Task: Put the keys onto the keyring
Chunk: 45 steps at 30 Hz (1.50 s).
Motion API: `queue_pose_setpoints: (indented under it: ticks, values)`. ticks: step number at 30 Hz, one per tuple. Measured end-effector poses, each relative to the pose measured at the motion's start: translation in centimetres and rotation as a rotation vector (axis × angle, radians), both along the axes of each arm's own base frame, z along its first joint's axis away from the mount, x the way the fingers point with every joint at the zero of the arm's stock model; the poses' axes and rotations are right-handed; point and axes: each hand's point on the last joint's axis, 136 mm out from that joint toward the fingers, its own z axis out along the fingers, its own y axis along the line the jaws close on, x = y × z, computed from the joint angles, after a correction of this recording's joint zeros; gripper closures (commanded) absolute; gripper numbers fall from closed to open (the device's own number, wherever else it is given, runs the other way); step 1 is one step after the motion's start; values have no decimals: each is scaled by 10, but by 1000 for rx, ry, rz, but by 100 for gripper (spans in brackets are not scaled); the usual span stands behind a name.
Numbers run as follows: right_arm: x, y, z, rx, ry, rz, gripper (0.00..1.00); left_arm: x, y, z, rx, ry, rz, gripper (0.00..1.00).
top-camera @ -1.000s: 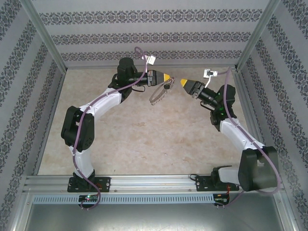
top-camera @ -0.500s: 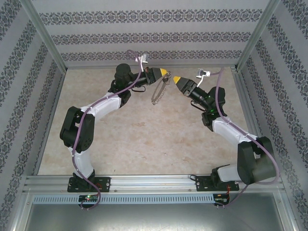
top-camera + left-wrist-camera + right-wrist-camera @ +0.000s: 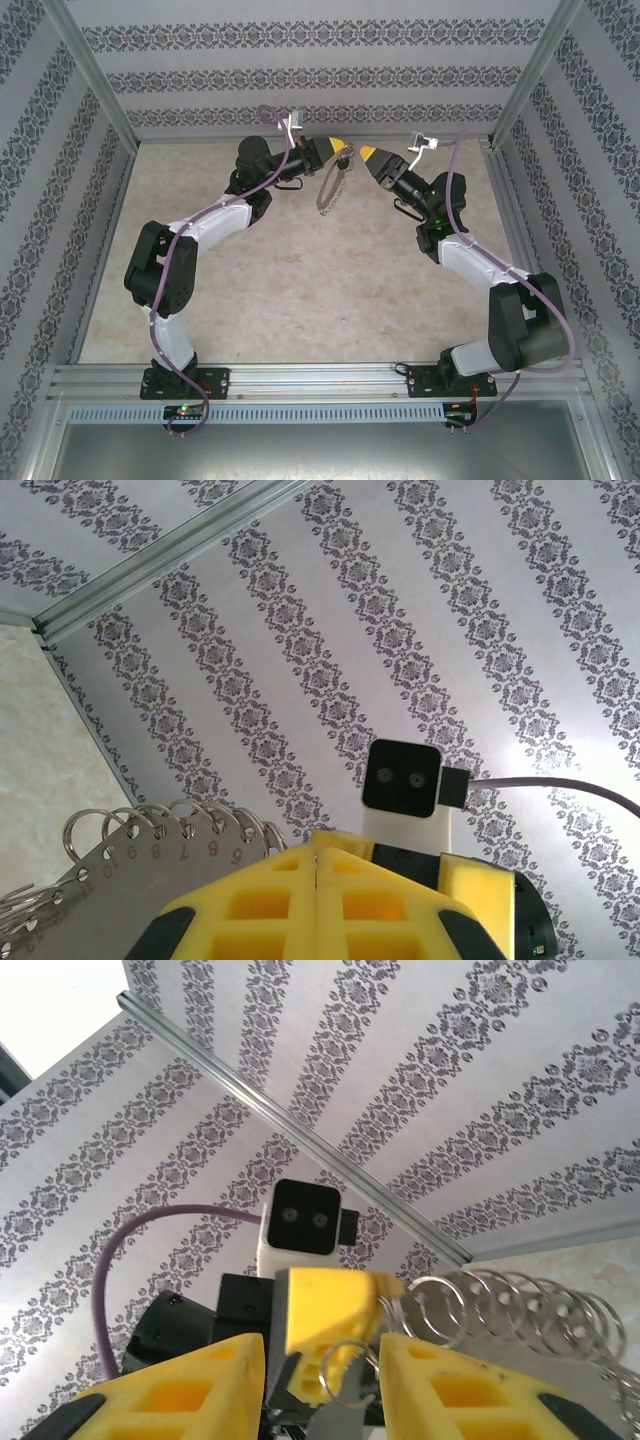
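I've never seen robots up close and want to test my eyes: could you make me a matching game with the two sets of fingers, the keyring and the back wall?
Things:
1. left fingers
2. right fingers
3. keyring
4. back wall

States:
A. silvery, dangling in the air
B. striped and patterned
C. standing apart
D. closed on the keyring

Pairs: 1-D, 2-C, 3-A, 4-B.
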Motion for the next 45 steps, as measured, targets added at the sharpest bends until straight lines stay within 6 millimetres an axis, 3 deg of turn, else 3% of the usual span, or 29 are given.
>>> queue_pose_setpoints:
  ticks: [5, 13, 45]
  values:
    - [4, 4, 7, 9, -13, 8, 60, 0, 0, 0, -4, 1, -1, 100]
    - [11, 14, -3, 5, 10, 29, 61, -1, 0, 2, -9, 4, -3, 100]
    - [1, 31, -1, 11, 6, 96, 68, -3, -2, 4, -17, -1, -10, 100]
